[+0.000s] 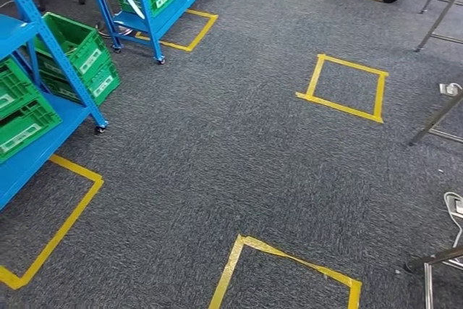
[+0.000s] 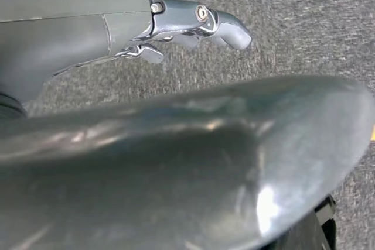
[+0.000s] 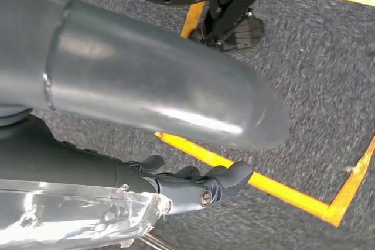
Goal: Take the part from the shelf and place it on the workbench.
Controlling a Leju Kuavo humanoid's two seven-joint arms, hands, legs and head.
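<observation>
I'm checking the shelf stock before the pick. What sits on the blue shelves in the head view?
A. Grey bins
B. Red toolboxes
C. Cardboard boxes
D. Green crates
D: green crates with white labels sit on the blue shelves at the left, with more on the farther shelf unit.
</observation>
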